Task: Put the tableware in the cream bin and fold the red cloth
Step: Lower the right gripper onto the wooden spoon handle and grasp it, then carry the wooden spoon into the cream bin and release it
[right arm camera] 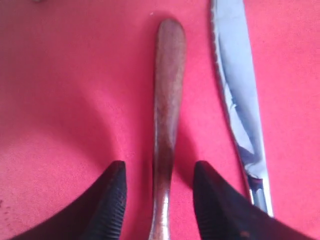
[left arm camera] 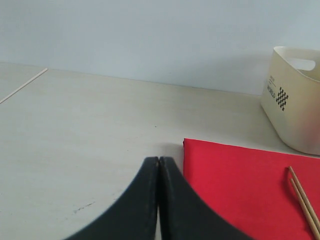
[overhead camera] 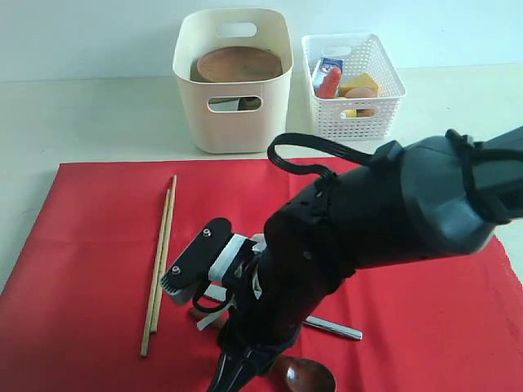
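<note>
Low in the exterior view, the right end effector [right arm camera: 160,200] reaches down across the middle of the red cloth [overhead camera: 90,269]. Its jaws are set moderately apart on either side of the handle of a wooden spoon [right arm camera: 169,80]. A strip of cloth shows on each side of the handle, so the spoon looks to be lying free rather than pinched. The lengthwise line-up suggests a pick-up is being prepared.

A knife [right arm camera: 237,100] lies just beside the spoon and roughly parallel to it. That is close enough that a careless close of the jaws could nudge it. Left of centre, a pair of chopsticks [overhead camera: 159,269] lies side by side on the cloth, right beside the arm.

The left end effector [left arm camera: 158,200] has its jaws pressed together and holds nothing. It hangs over bare worktop [left arm camera: 75,125] just off a corner of the cloth, apparently parked out of the way.

At the upper middle stands the cream bin [overhead camera: 233,114] with a brown plate [overhead camera: 239,64] already inside. To its right, a white basket [overhead camera: 359,122] keeps the food items separate.

The cloth lies flat and unfolded, and it probably cannot be folded until the cutlery is lifted off it
</note>
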Robot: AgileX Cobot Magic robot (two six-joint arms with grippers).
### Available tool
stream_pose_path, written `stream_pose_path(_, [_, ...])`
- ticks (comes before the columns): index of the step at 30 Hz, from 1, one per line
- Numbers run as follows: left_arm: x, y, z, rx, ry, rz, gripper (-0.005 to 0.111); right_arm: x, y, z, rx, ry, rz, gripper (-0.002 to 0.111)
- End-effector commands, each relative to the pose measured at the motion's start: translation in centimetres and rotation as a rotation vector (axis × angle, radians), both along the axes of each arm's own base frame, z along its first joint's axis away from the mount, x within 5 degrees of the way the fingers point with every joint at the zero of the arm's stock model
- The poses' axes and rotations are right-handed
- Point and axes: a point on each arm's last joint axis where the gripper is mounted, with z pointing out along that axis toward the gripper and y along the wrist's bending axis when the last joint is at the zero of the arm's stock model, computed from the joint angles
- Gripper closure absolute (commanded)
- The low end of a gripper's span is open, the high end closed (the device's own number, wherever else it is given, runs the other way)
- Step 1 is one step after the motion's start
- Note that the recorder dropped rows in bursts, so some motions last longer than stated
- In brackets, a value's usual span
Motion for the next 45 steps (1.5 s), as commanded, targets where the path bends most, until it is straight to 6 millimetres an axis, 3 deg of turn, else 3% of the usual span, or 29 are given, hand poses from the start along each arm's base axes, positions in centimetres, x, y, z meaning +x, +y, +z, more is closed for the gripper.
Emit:
stream_pose_path(1, [0.0, 0.0, 0.0, -0.004, -0.007, -0.006, 0.104, 0.0, -0.1, -0.4, -0.021, -0.022, 0.063, 0.079])
stream_pose_path(2, [0.0, 0.0, 0.0, -0.004, -0.007, -0.006, 0.104, 0.0, -0.1, -0.4, -0.022, -0.023, 0.064, 0.088])
stream_pose_path(6, [0.0, 0.0, 0.0, -0.004, -0.007, -0.006, 0.104, 0.0, -0.1, -0.3, -0.021, -0.017, 0.06, 0.108])
stream_pose_path(11, [0.0, 0.0, 0.0, -0.004, -0.007, -0.006, 0.104, -0.1, -0.1, 2.0, 0.047, -0.042, 0.034, 0.108])
stream_pose_path(17, [0.0, 0.0, 0.0, -0.004, -0.007, -0.006, 0.104, -0.3, -0.4, 7.0, 0.2, -0.158, 0.033, 0.108])
stream_pose_path(22, [0.0, 0.0, 0.0, -0.004, -0.007, -0.006, 0.104, 0.3, -0.4, 9.6, 0.293, -0.265, 0.045, 0.108])
stream_pose_path(29, [0.0, 0.0, 0.0, -0.004, -0.007, -0.006, 0.104, 4.2, -0.3, 13.7, 0.396, -0.395, -0.036, 0.108])
stream_pose_path(36, [0.0, 0.0, 0.0, -0.004, -0.007, -0.006, 0.104, 8.7, -1.7, 17.8, 0.509, -0.56, -0.151, 0.108])
stream_pose_path(42, [0.0, 0.0, 0.0, -0.004, -0.007, -0.006, 0.104, 11.7, -3.5, 20.0, 0.595, -0.709, -0.241, 0.108])
stream_pose_path(45, [0.0, 0.0, 0.0, -0.004, -0.007, -0.006, 0.104, 13.1, -4.0, 20.2, 0.616, -0.761, -0.275, 0.108])
